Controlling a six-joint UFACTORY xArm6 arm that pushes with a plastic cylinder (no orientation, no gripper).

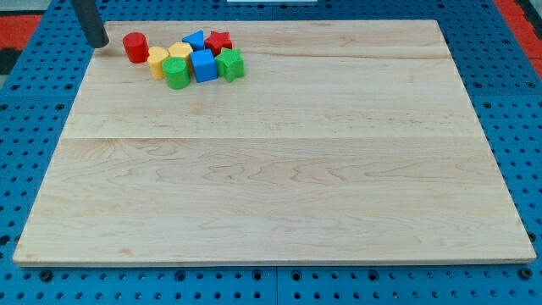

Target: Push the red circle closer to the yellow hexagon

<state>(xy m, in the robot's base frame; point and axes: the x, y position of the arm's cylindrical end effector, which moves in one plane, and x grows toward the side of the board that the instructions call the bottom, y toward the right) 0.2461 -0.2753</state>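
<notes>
The red circle (135, 46) stands near the board's top left corner. Just right of it is a tight cluster: a yellow block (157, 61) touching or nearly touching the red circle, the yellow hexagon (179, 52), a green round block (177, 74), a blue cube (203, 65), a green block (230, 64), a blue triangle (196, 40) and a red star (218, 41). My tip (99, 42) is at the board's top left corner, a short way left of the red circle and apart from it.
The wooden board (279, 169) lies on a blue pegboard table (25, 102). All blocks sit close to the board's top edge.
</notes>
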